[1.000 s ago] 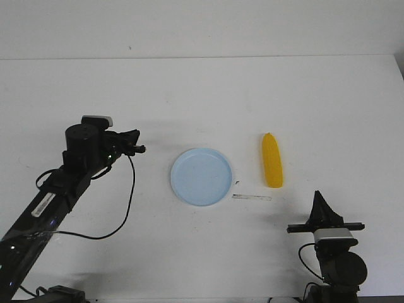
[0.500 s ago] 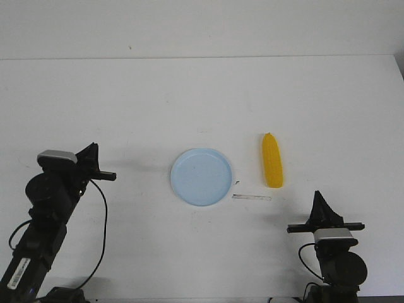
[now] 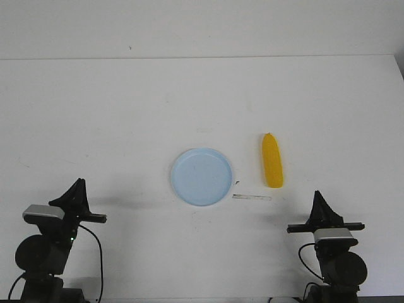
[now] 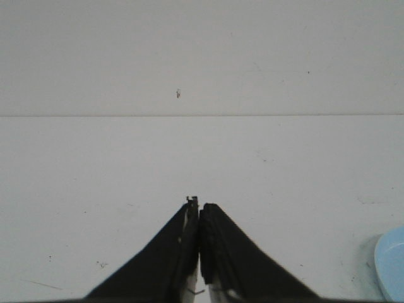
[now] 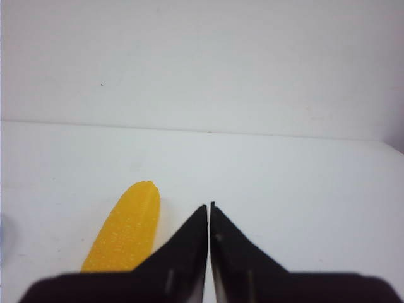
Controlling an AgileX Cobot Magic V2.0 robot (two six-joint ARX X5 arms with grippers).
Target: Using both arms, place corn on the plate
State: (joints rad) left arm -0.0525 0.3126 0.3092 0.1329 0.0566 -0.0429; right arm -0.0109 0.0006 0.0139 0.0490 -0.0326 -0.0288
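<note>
Left claw (image 3: 77,187) now pulled back to near-left, closed and empty like right claw (image 3: 319,199); corn (image 3: 272,161) untouched right of plate (image 3: 201,176), pickup not begun.

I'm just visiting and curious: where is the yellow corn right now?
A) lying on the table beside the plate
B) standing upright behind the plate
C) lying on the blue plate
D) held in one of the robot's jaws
A: the corn lies flat on the table, right of the empty plate, apart from it and ungripped.

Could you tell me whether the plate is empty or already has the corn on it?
Empty. The plate shows only bare blue surface; the corn lies flat on the table to its right, not touching it.
</note>
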